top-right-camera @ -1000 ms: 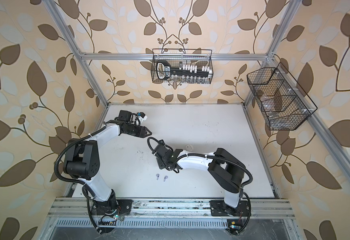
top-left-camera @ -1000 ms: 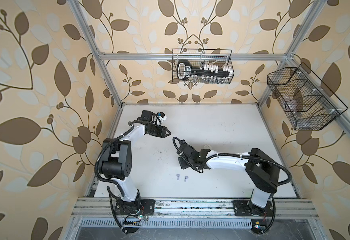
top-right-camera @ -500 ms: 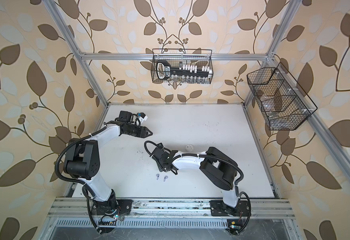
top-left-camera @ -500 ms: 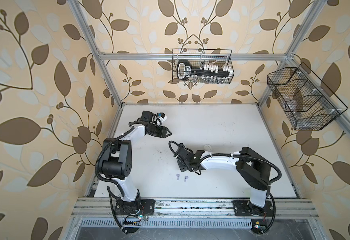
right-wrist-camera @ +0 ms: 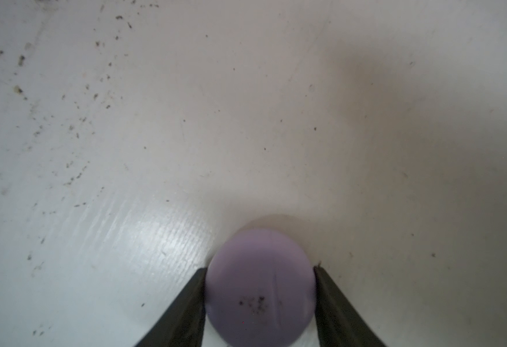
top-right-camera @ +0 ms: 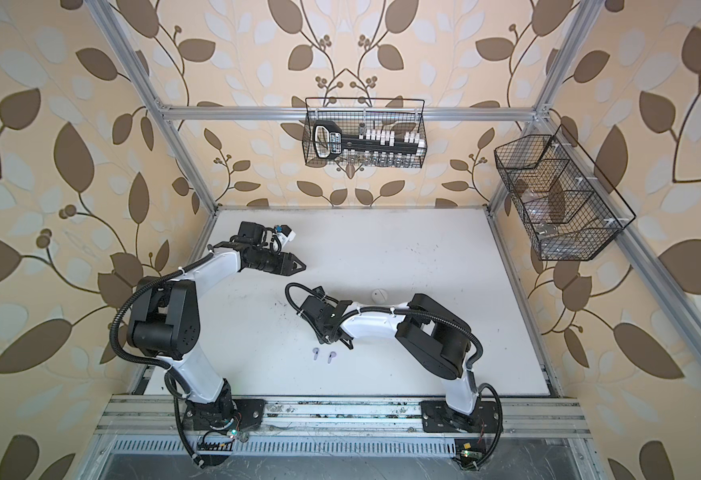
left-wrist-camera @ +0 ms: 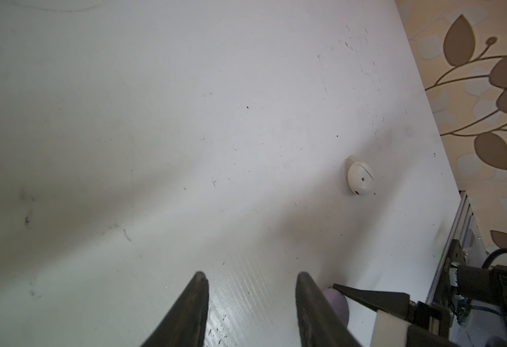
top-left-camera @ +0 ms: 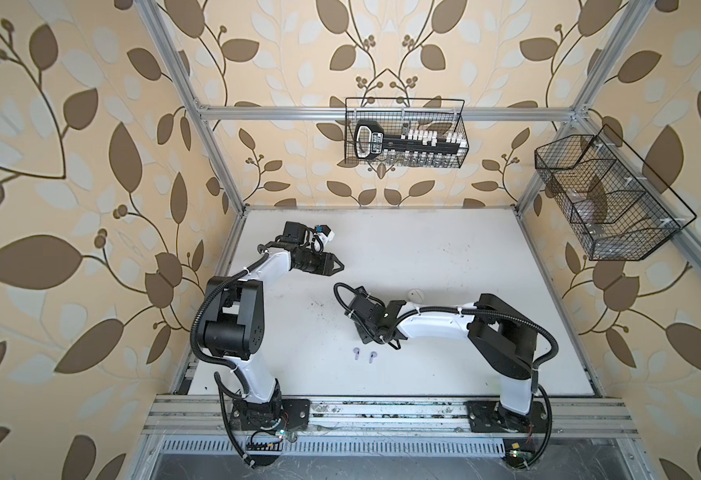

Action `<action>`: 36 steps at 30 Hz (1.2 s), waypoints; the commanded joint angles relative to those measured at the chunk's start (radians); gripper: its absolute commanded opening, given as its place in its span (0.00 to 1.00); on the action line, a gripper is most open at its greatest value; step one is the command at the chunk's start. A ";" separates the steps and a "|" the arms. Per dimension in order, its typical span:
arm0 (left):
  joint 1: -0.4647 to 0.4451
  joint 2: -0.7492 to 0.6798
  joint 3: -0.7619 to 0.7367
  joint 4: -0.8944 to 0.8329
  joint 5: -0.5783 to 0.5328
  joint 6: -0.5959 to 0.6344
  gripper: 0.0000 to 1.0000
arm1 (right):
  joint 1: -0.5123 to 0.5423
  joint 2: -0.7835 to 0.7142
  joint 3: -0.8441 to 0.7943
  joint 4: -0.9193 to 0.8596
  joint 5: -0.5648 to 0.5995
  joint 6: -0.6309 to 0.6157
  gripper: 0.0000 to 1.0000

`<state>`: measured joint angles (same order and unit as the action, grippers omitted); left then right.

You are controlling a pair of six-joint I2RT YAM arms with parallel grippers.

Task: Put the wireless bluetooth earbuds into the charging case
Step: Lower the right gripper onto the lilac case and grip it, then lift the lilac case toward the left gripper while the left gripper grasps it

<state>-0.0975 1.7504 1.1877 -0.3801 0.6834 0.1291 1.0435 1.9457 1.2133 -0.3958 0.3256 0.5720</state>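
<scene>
Your right gripper (right-wrist-camera: 260,269) is closing on the round lilac case (right-wrist-camera: 259,288), one finger at each side. The case sits on the white table (right-wrist-camera: 276,120). Your left gripper (left-wrist-camera: 251,274) hangs over the far-left part of the table, jaws partly spread, nothing between them. In both top views the two lilac earbuds (top-left-camera: 356,353) (top-right-camera: 314,353) lie loose on the table side by side. They are just beside the right gripper, on the side nearer the arm bases. The white case (top-left-camera: 415,295) sits behind the right forearm, well apart from the earbuds.
</scene>
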 commanded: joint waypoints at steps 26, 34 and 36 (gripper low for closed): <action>-0.311 -0.043 0.087 -0.301 0.321 0.215 0.48 | -0.080 -0.595 -0.427 0.238 -0.080 -0.113 0.33; -0.405 -0.037 0.104 -0.348 0.361 0.222 0.49 | -0.080 -0.685 -0.469 0.242 -0.085 -0.116 0.34; -0.419 -0.032 0.109 -0.363 0.372 0.229 0.49 | -0.080 -0.693 -0.472 0.241 -0.085 -0.115 0.34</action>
<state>-0.5018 1.7554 1.2602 -0.6891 0.9985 0.3218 0.9638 1.2716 0.7582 -0.1741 0.2459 0.4667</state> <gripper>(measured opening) 0.485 0.468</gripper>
